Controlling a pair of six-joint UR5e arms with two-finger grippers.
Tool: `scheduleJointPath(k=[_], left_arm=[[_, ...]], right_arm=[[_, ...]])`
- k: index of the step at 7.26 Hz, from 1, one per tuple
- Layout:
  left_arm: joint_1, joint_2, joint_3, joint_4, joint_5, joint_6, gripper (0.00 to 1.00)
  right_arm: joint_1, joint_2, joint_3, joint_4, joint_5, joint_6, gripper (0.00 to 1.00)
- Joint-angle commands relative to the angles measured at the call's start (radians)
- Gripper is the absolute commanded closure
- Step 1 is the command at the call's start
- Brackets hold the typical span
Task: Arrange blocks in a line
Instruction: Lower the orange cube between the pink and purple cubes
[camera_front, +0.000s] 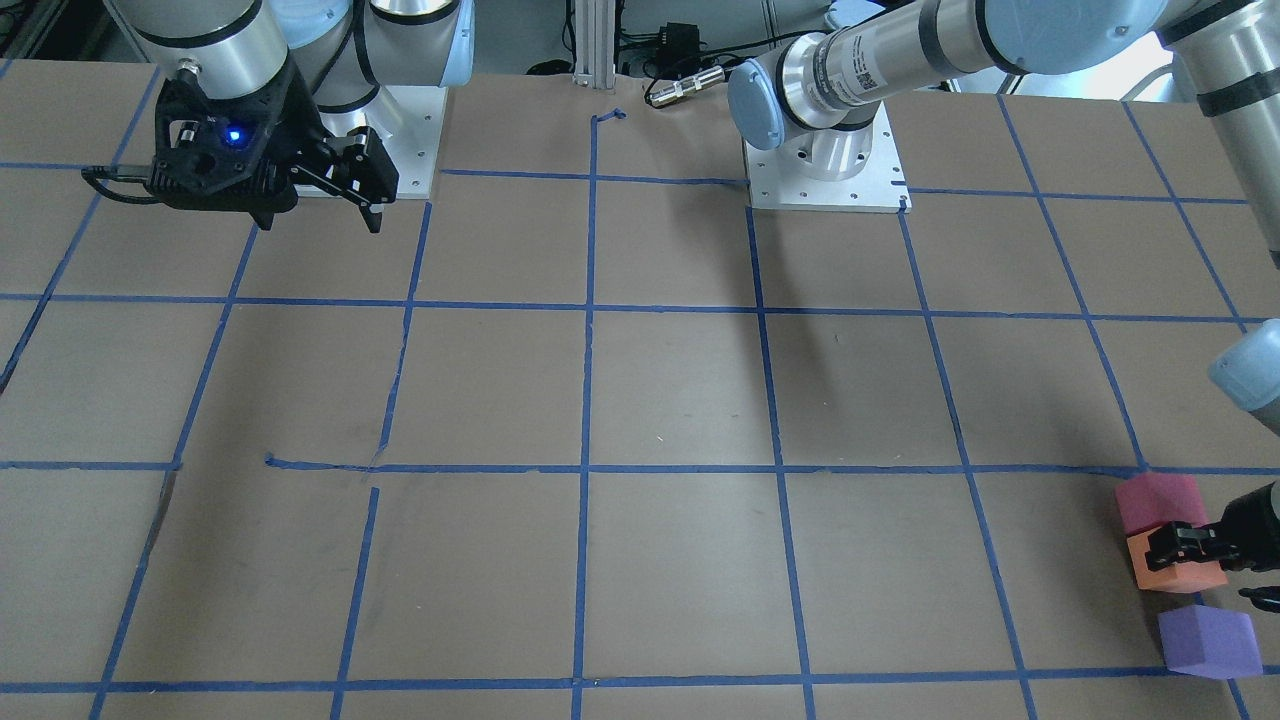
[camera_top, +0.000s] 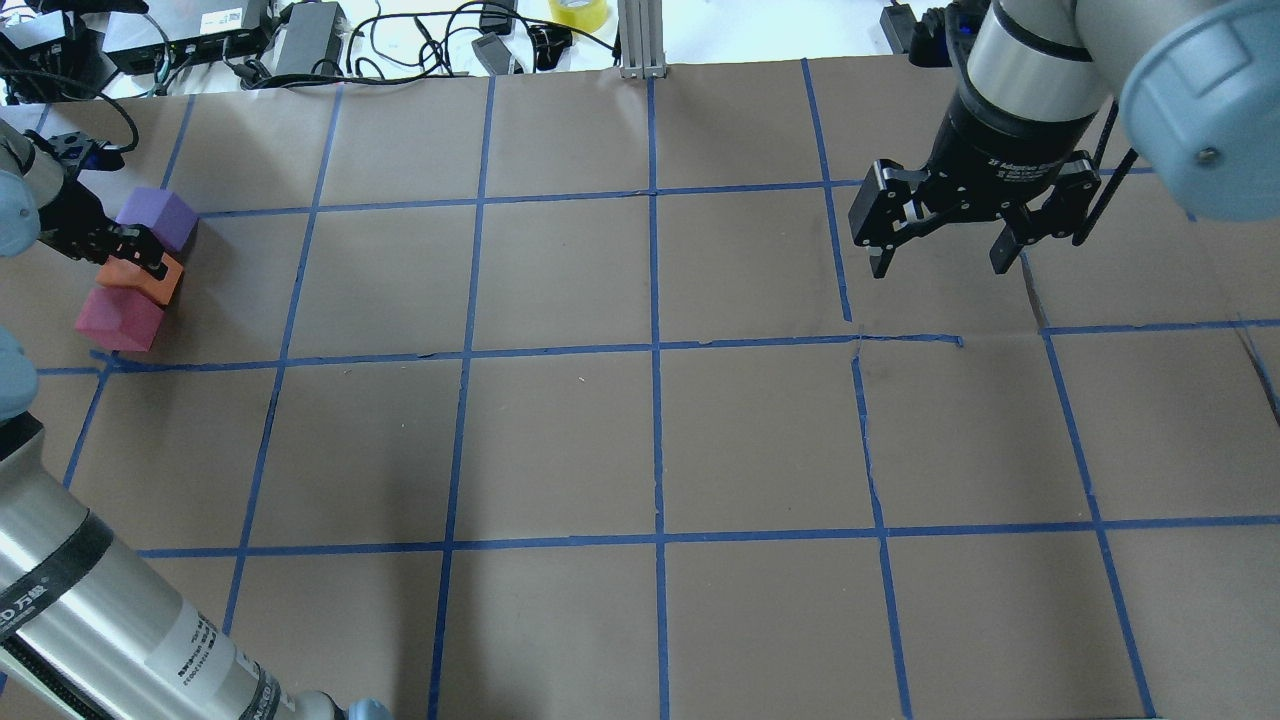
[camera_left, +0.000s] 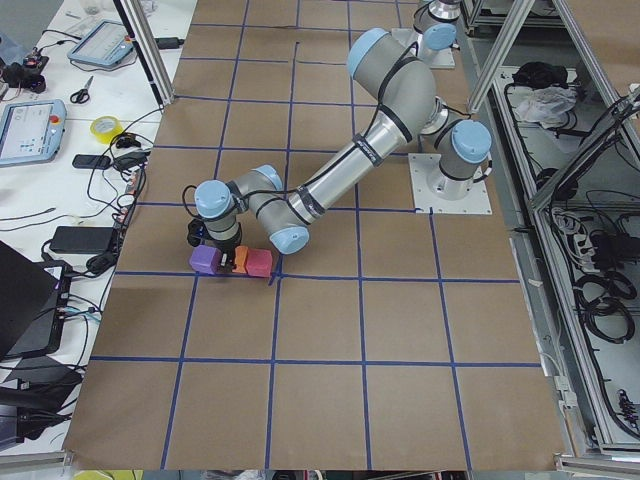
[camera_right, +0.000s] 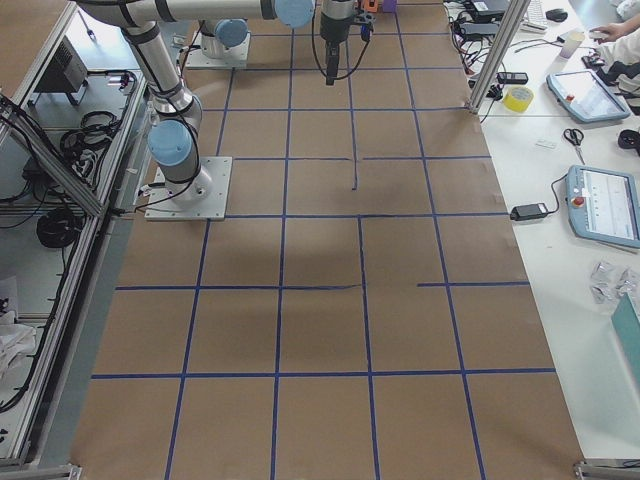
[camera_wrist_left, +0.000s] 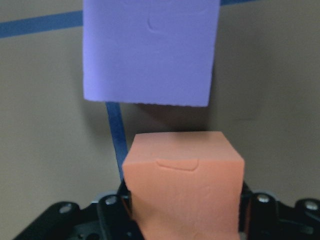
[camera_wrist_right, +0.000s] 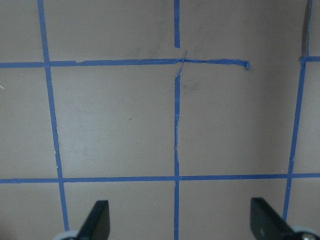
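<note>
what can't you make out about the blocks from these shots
seam between orange block and red-pink block: the left hand covers it in the front-facing view
red-pink block: outside the left wrist view's frame
purple block: tiny and cut by the top edge in the exterior right view

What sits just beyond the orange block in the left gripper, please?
The purple block, apart from the orange block by a small gap. Blue tape runs across that gap; its near end is hidden by the orange block.
</note>
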Motion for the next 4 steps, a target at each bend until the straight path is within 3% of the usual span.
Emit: scheduleJointPath(k=[1, 4], left_arm=[[0.0, -0.001, -0.004, 0.014, 0.013, -0.003, 0.86], [0.0, -0.001, -0.005, 0.032, 0.041, -0.009, 0.86]], right_arm=[[0.001, 0.0, 0.0, 0.0, -0.001, -0.001, 0.0], [0.001, 0.0, 0.0, -0.001, 0.0, 0.0, 0.0]])
